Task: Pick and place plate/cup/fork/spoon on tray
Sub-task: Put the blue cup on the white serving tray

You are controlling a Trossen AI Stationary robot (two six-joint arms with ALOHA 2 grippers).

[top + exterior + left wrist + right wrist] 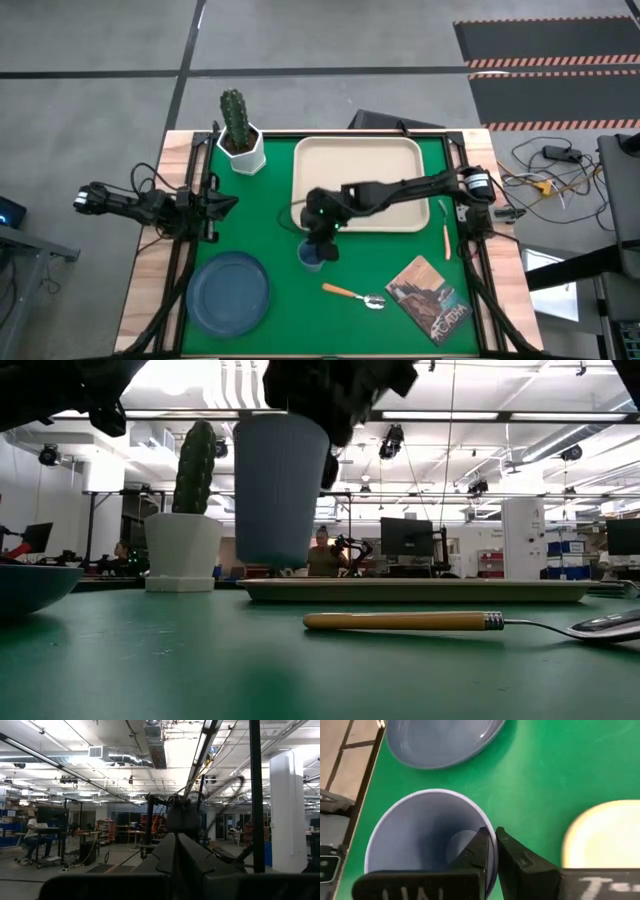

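Just beside the tray (360, 185), at its near-left corner: right gripper (492, 851) pinching the cup (427, 837) by its rim, lifted off the mat. Carrying step, 1 of 4; next, across the rim and down. Left gripper (222, 205) parked farther left, fingers together.

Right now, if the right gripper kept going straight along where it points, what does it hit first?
The right gripper points down, shut on the cup rim. In the low view the cup looks just clear of the green mat. Straight on, the cup's base likely meets the mat, near the tray edge. Depth uncertain.
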